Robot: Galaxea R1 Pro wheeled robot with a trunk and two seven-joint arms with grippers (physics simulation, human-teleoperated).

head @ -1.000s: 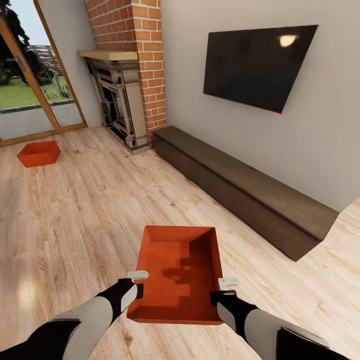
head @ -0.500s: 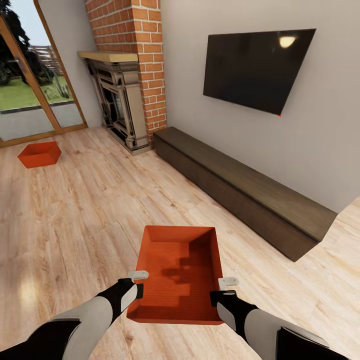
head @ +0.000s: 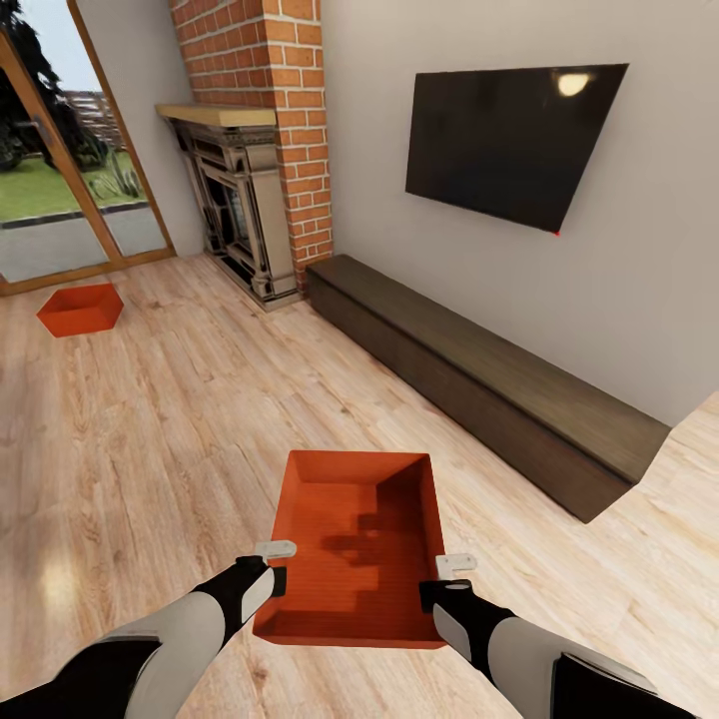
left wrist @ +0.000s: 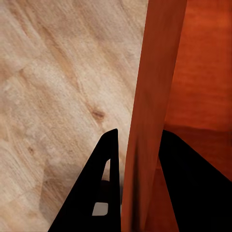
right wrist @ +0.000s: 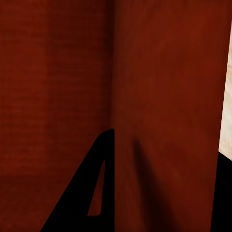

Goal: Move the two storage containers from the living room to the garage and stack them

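Far bin (head: pixel 80 309) sits on the wood floor (head: pixel 150 439) by the glass doors (head: pixel 60 190). Left tool (head: pixel 272 565) and right tool (head: pixel 445 578) each pinch a side wall of the near bin (head: pixel 355 544). Keep it level while rolling out; fireplace (head: pixel 240 210) ahead to the left, bench (head: pixel 479 384), TV (head: pixel 514 140) to the right.

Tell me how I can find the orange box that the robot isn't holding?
Look for the brick fireplace and the glass doors beside it. On the light wood floor in front of those doors sits the far container, a small open orange-red bin. Unlike its twin, the held container pinched by the left gripper and right gripper, it sits alone with nothing touching it.
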